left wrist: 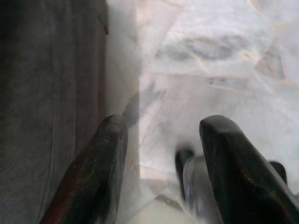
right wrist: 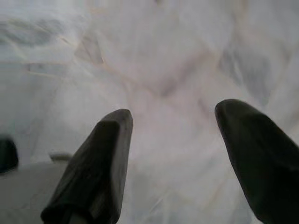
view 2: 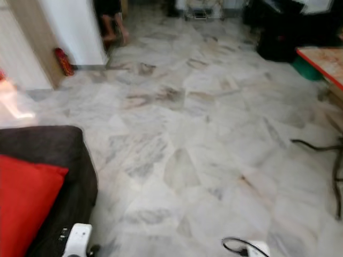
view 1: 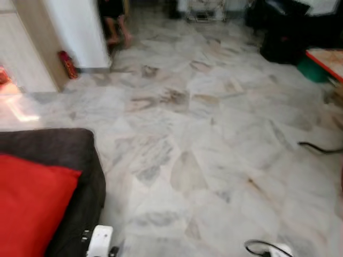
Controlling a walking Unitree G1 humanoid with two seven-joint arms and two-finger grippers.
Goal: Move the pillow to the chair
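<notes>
A red pillow (view 1: 29, 206) lies on a dark grey couch (view 1: 64, 147) at the bottom left of the eye views. My left arm hangs low beside the couch's side; its gripper (left wrist: 163, 140) is open above the marble floor, with the dark couch fabric (left wrist: 46, 102) close to one finger. My right gripper (right wrist: 182, 135) is open too, hanging over bare floor with nothing between its fingers. The pillow touches neither gripper.
Marble floor (view 1: 203, 134) stretches ahead. A white wall corner (view 1: 80, 32) with a person's bare feet (view 1: 119, 36) stands at the back left. Dark furniture (view 1: 289, 32) and a red-edged table (view 1: 327, 59) sit at the back right. A curved black furniture leg stands at right.
</notes>
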